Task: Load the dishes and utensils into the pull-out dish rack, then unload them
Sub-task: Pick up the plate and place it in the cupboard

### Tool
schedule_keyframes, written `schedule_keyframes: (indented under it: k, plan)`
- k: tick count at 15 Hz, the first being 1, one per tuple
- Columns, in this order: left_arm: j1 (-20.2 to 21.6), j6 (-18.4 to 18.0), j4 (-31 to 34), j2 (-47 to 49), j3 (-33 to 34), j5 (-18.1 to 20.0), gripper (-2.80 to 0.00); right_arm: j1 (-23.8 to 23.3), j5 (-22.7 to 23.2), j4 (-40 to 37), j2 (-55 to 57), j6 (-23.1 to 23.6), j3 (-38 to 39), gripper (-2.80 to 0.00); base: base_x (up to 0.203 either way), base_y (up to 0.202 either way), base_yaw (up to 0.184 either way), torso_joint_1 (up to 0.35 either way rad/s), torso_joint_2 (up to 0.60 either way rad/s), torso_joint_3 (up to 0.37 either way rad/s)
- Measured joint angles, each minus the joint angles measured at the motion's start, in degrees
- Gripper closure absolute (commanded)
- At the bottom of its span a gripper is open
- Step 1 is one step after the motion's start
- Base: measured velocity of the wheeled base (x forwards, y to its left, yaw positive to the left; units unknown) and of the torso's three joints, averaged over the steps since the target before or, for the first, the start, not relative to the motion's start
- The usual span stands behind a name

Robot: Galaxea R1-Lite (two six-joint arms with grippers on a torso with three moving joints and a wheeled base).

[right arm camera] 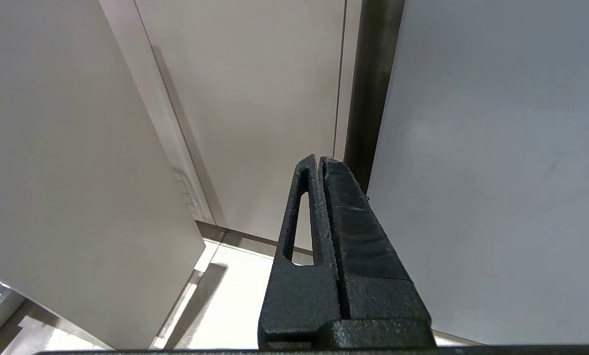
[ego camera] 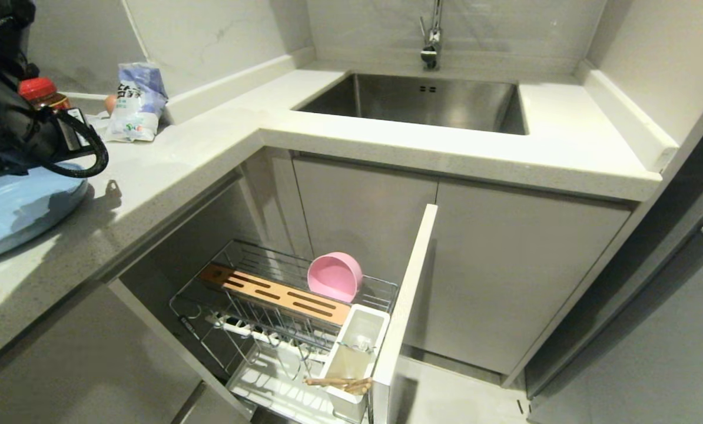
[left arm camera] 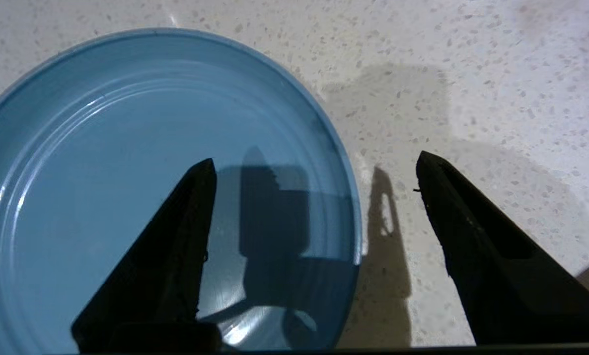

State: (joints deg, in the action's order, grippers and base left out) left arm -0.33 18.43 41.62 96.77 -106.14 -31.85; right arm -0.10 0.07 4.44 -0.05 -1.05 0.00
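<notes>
The left gripper (left arm camera: 314, 172) hangs over the countertop (ego camera: 210, 147) at the far left of the head view, its two black fingers (left arm camera: 176, 246) spread wide with nothing between them. In the left wrist view one finger sits above the inside of the light-blue plate (left arm camera: 102, 162) and the other above bare speckled stone, so the plate's rim falls in the gap between them. Whether either finger touches the plate cannot be told. The plate lies flat on the counter at the left edge of the head view, partly covered by the arm and its black cable (ego camera: 86, 153).

The pull-out dish rack (ego camera: 281, 330) stands drawn out from under the counter in the lower centre of the head view, its tall white front panel (ego camera: 407, 294) on the right side. The pink bowl (ego camera: 335, 277) stands on edge in the wire basket at the back, just behind the slotted wooden strip (ego camera: 275, 291). The chopsticks (ego camera: 340, 384) lie across the near end of the white utensil cup (ego camera: 357, 347). The fork cannot be made out.

The right gripper (right arm camera: 320, 162) is seen only in its own wrist view, fingers pressed together and empty, against plain cabinet doors (right arm camera: 255, 98) and pale floor.

Further back in the head view are the steel sink (ego camera: 434, 100) with its tap (ego camera: 431, 35) at upper centre, and at upper left a blue-and-white bag (ego camera: 136, 100) beside a red-capped jar (ego camera: 39, 91).
</notes>
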Motion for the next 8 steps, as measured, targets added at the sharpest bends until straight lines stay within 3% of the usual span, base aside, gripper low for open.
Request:
schedule_keyframes:
  k: [8]
  plan:
    - [1.37, 0.00, 1.92, 3.67, -1.02, 0.35, -2.80, 0.00, 0.00, 0.00, 0.00, 0.01, 0.00, 0.00, 0.000, 0.000, 0.000, 0.000, 0.00, 0.000]
